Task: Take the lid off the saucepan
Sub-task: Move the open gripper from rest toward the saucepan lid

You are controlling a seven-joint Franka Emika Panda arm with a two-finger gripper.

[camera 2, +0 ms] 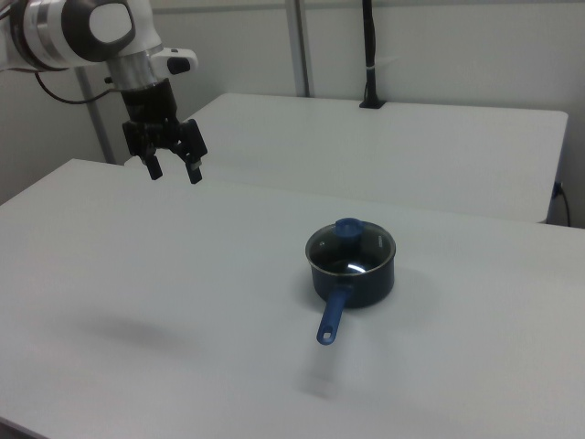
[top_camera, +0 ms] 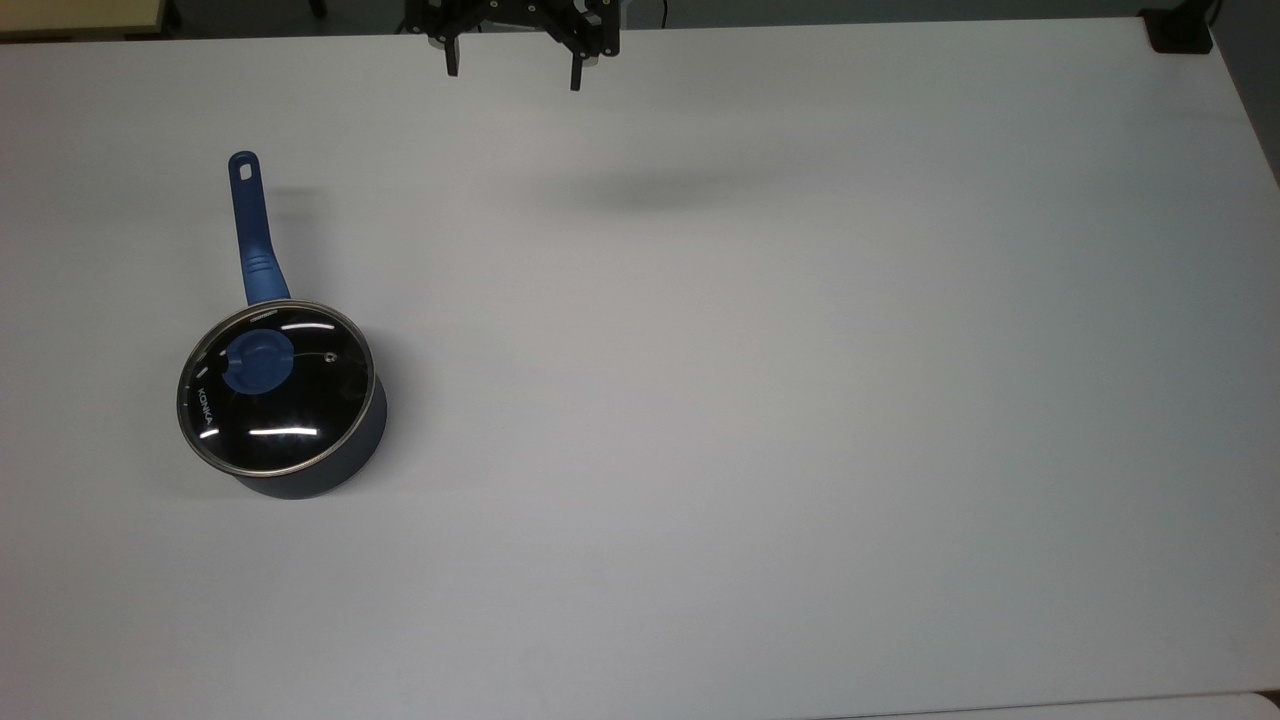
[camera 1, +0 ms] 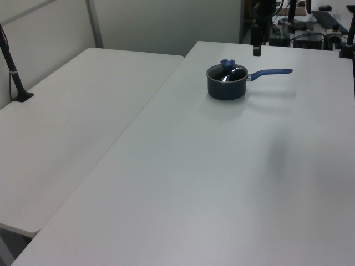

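Observation:
The dark navy saucepan (top_camera: 330, 465) stands on the white table at the top view's left, its long blue handle (top_camera: 252, 232) pointing toward the top edge. The glass lid (top_camera: 276, 388) with steel rim, blue knob (top_camera: 258, 362) and white lettering sits on it. My gripper (top_camera: 513, 76) hangs open and empty high above the table at the top view's upper middle, far from the pan. The right view shows the gripper (camera 2: 175, 171) at upper left, and the saucepan (camera 2: 352, 272) with the lid (camera 2: 349, 249) at centre. In the left view the saucepan (camera 1: 227, 83) is far back, the lid (camera 1: 227, 71) on it.
The white table (top_camera: 760, 400) stretches wide to the top view's right of the pan. A second white table (camera 1: 72, 138) adjoins in the left view. A black post (camera 2: 369, 55) stands on the far table in the right view. A black clamp (top_camera: 1180, 30) sits at the table's corner.

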